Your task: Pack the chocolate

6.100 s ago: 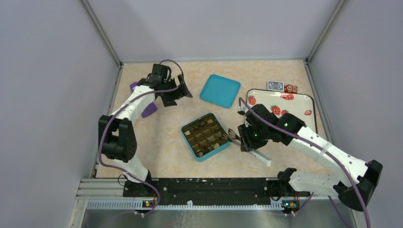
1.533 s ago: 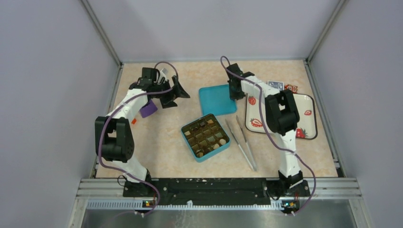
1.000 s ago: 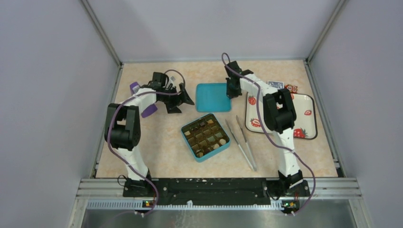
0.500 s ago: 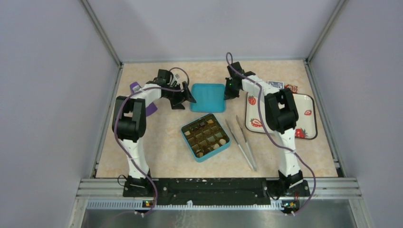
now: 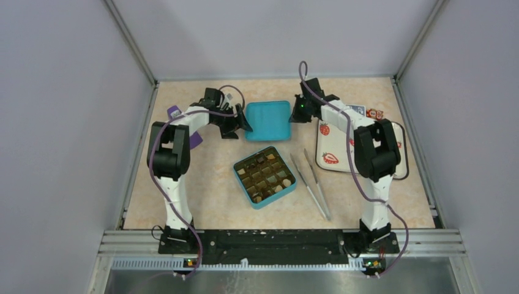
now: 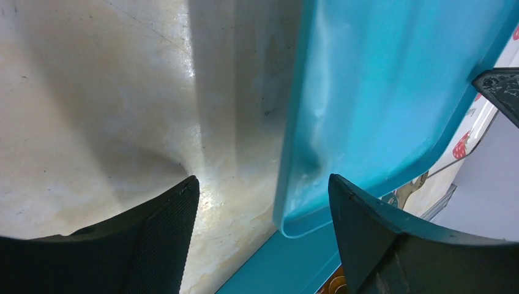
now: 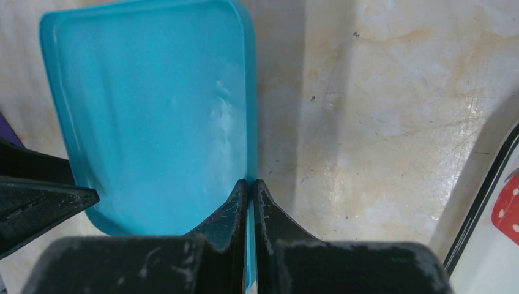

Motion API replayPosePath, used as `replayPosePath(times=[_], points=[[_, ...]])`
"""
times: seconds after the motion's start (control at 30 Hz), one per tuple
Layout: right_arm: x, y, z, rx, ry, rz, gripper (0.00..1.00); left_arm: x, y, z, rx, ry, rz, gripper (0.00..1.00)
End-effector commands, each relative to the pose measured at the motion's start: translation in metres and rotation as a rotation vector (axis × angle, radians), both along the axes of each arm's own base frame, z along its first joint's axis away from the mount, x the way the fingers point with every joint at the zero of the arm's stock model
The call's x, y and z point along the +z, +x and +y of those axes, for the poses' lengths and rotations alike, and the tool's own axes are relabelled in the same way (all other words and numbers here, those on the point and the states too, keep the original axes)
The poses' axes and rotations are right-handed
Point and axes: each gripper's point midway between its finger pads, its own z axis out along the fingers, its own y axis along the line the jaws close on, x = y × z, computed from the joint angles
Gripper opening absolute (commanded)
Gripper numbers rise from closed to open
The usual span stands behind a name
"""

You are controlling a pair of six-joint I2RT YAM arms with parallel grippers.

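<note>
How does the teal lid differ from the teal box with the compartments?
The lid is a plain shallow shell; the box is split into cells holding chocolates. The lid is pinched at one edge by the right gripper; the box lies free on the table. Both are teal rounded squares.

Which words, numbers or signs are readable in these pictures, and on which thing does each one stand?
No text can be read anywhere.
On the blue card: some print, too small to read.
On the red wrapped bits: too small to read.
On the teal lid: plain, no writing.
On the tray: strawberry pictures and some small lettering, too small to read.
</note>
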Motion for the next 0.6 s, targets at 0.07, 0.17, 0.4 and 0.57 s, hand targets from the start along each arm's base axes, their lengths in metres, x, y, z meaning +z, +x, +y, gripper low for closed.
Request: replayPosePath(times=[0.07,0.17,0.4,0.57], points=[[0.048,0.007,0.008,-0.001,0.144,-0.153,0.00,0.000,0.002,-0.007,-0.032,-0.030,-0.026,0.89],[0.047,0.003,0.009,0.002,0.189,-0.167,0.00,0.000,-0.002,-0.011,-0.043,-0.068,-0.018,0.93],[0.058,-0.004,0.019,0.046,0.276,-0.188,0.00,0.018,0.001,-0.022,-0.075,-0.174,-0.065,0.93],[0.064,-0.006,0.022,0.055,0.327,-0.192,0.00,0.027,0.009,-0.017,-0.064,-0.200,-0.106,0.90]])
